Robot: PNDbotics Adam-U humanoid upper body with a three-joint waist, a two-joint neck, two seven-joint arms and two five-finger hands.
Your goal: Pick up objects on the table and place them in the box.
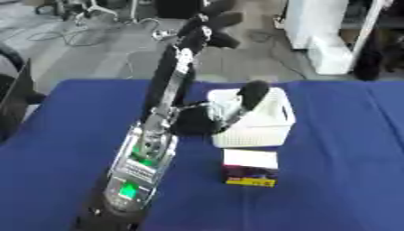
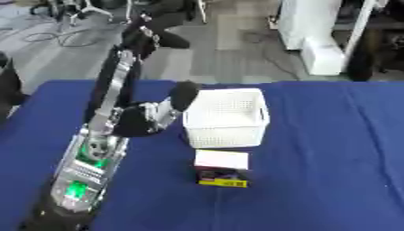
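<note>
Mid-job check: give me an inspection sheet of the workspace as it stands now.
Surface: table under a blue cloth.
Job's things: white perforated box mid-table, upright; nothing visible inside it in the right eye view. Small carton, white top with dark and yellow front, stands just in front of the box on the near side.
Clutter: nothing seen.
Hands: left hand raised high beyond the table's far edge, fingers curled, no object seen in it. A black rounded part of the left arm sits at the box's left rim. Right hand not in view.
Cables: loose cables on the floor, far left.
Surroundings: grey floor, white equipment at far right.
</note>
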